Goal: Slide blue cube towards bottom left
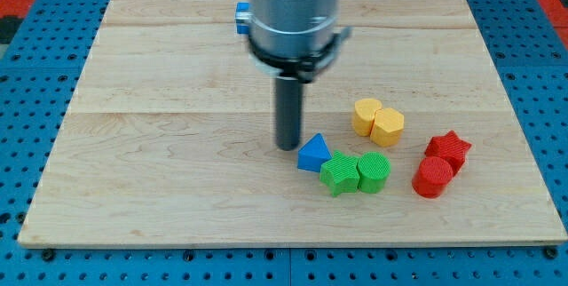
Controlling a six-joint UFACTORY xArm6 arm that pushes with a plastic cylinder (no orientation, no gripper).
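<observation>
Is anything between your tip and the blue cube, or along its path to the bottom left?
Nothing visible blocks either. My tip sits beside the blue triangular block, well below the blue cube, which peeks out behind the arm near the view's top. The other blocks cluster on the view's right.

My tip (pixel 287 146) rests just left of the blue triangular block (pixel 312 154)

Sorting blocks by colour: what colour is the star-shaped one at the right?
Red star, camera view.

No text, label, brand, number or sign can be read anywhere.
</observation>
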